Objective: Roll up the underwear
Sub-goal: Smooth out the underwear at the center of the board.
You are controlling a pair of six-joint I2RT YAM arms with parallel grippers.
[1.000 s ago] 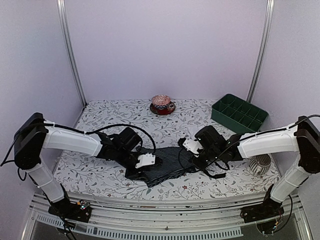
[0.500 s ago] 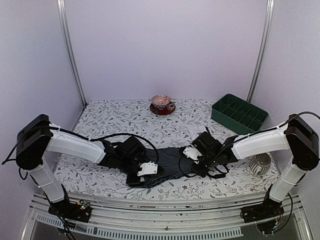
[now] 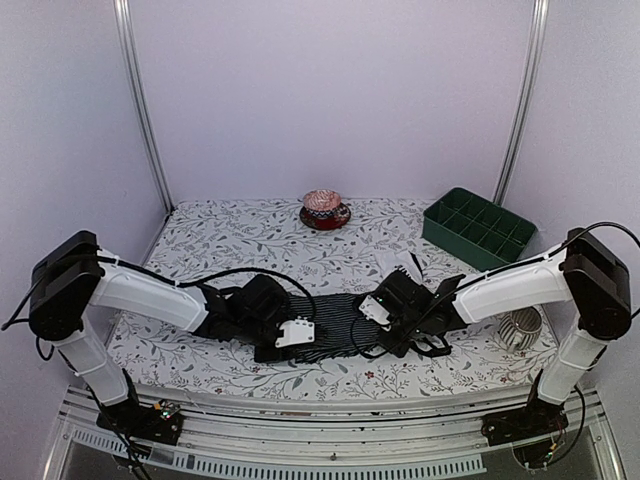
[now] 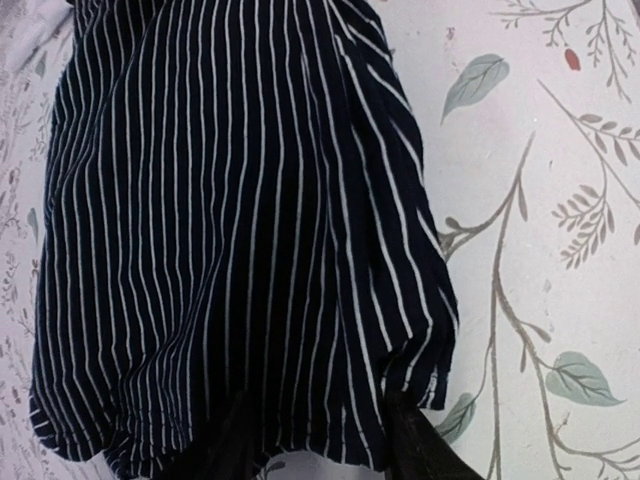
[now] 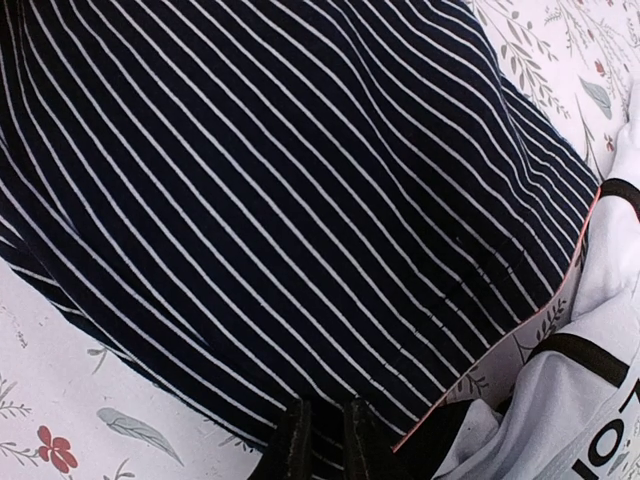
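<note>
On the table (image 3: 220, 240), rumpled black pinstriped briefs (image 3: 336, 316)

striped briefs (image 3: 338, 322) gathered narrower, right arm (image 3: 500, 290) drawn inward

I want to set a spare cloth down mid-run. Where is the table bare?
Bare floral tablecloth lies back left, between the left wall and the small red dish, and between that dish and the green plastic compartment tray. Crowded: front centre, around the black striped cloth briefs and the white cloth briefs beside them.
</note>
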